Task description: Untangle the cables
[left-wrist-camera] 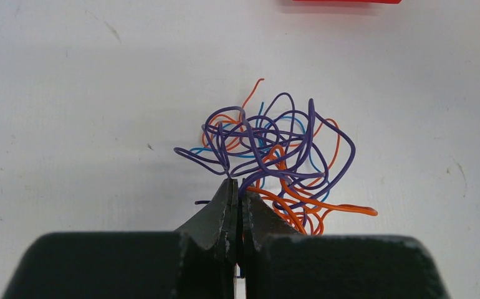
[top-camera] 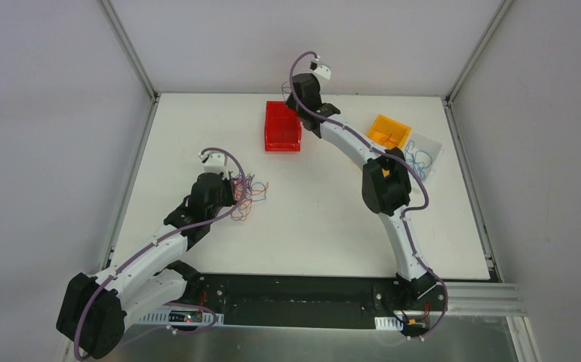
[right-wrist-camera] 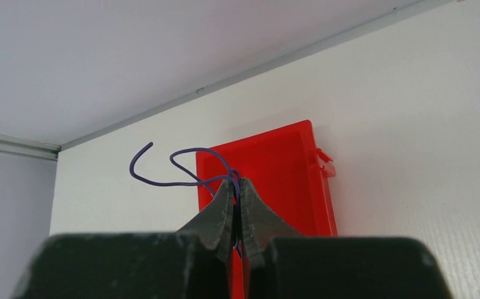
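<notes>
pinching one purple cable (right-wrist-camera: 163, 182) in the right pincer (right-wrist-camera: 239, 187), red bin (right-wrist-camera: 287, 168) just ahead of its tips at upper centre, left pincer (left-wrist-camera: 238, 187) clamped on the edge of the tangle (left-wrist-camera: 275, 146).

A tangle of cables (left-wrist-camera: 268, 156) in dark purple, red-orange and blue sits bunched on the table's (left-wrist-camera: 69, 93) left half, loops standing up, orange strands trailing right, its near edge pinched in the closed left gripper (left-wrist-camera: 237, 187). One purple cable (right-wrist-camera: 163, 182), curled in two loops, hangs from the closed right gripper (right-wrist-camera: 239, 187) over the red bin (right-wrist-camera: 287, 168), far middle. Blue cables (top-camera: 421, 160) lie in a clear bin far right, beside the orange bin (top-camera: 388, 130).
</notes>
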